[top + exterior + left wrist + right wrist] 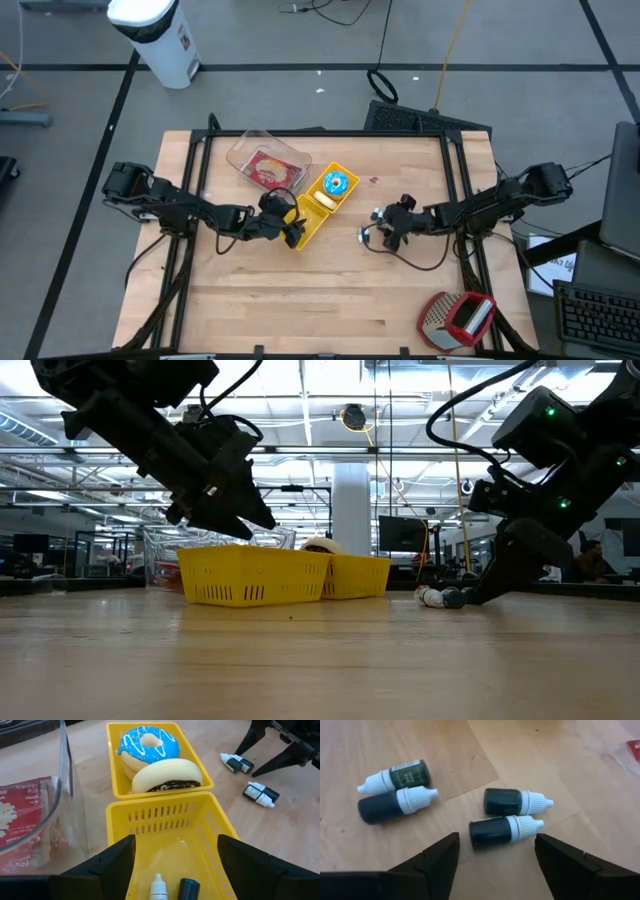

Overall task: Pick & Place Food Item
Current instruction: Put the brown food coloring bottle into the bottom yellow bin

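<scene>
Right wrist view: four dark dropper bottles (505,831) w/ white caps, the right gripper's jaws part open.

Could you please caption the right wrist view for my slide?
Open right end effector above four dropper bottles lying in two pairs on the table.

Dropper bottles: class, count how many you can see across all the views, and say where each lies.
6. Four lie on the table under the right pincer: one pair and another pair. Two lie in the near yellow basket. Others may be hidden.

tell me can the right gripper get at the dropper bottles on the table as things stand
Probably yes: the right gripper hangs open just over the nearest dropper bottle, with bare table around the four and nothing between.
</scene>
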Available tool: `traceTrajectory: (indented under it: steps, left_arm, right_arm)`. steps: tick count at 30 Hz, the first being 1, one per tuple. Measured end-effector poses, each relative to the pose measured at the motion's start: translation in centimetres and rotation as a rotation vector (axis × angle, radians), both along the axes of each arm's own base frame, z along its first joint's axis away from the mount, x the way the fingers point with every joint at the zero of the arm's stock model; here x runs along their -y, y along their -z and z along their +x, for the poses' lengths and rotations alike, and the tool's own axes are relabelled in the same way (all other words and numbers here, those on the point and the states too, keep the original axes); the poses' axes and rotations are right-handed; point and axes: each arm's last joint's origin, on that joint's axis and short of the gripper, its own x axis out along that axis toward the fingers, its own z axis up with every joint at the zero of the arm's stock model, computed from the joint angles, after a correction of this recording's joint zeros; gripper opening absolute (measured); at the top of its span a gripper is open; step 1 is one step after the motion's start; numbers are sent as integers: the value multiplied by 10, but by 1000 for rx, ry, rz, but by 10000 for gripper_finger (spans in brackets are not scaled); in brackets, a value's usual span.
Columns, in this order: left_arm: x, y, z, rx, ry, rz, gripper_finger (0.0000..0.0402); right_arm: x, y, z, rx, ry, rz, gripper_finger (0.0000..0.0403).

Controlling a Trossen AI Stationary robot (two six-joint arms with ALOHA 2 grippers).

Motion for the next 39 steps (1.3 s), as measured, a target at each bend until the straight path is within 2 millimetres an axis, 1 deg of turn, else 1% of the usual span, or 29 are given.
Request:
traceTrajectory:
  steps: [7,11,19,23,30,39]
  left_arm:
    - [0,0,0,0,1,0,278]
    - [0,0,0,0,1,0,274]
    - [0,0,0,0,1,0,279]
    - [0,0,0,0,1,0,274]
    - [0,0,0,0,1,0,280]
    - [0,0,0,0,1,0,275]
  right_arm:
    - [1,-2,3,89,112,99,240]
    - [6,-2,3,106,175,132,239]
    - [13,-1,2,123,269,177,227]
    - [13,0,1,106,264,168,217]
    - [13,0,0,80,248,145,194]
    - [13,1,-1,62,240,131,150]
